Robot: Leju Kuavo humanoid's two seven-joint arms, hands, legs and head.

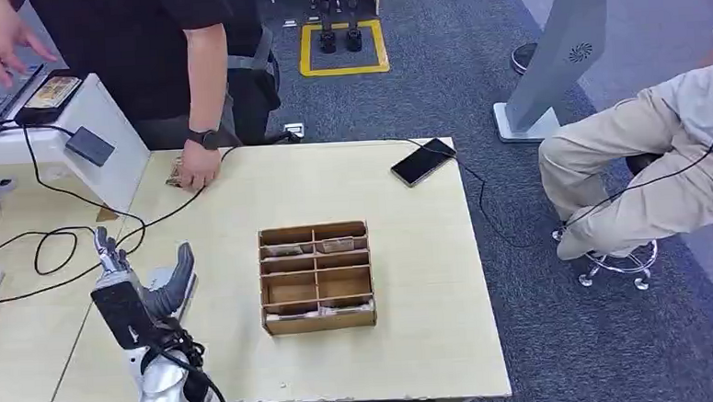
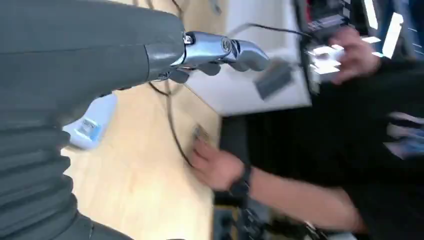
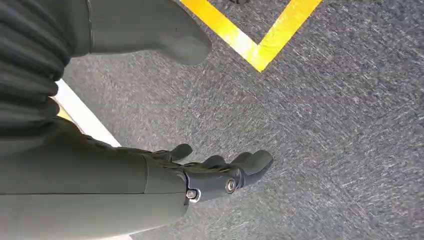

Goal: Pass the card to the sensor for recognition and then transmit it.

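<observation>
You are at the very start: no card is in either hand yet, and nothing has gone to the sensor. Your left hand (image 1: 141, 284) is raised over the lower left of the table (image 1: 411, 253) in the head view, fingers spread and holding nothing. Your right hand (image 3: 220, 172) hangs over grey carpet, fingers loosely apart, also holding nothing.

The card (image 1: 175, 172) seems to be the small pale piece lying flat at the upper left of the tabletop, just beside a person's hand (image 1: 196, 167) that rests on it or against it; it is too small and blurred for me to be sure. The small dark box (image 1: 90, 146) on the white stand (image 1: 99, 113) at the upper left is probably the sensor.

Still ahead of you: reach the card, pick it up, present it to the sensor, then hand it on. A cardboard divider box (image 1: 317, 277) sits mid-table, well apart from the card.
</observation>
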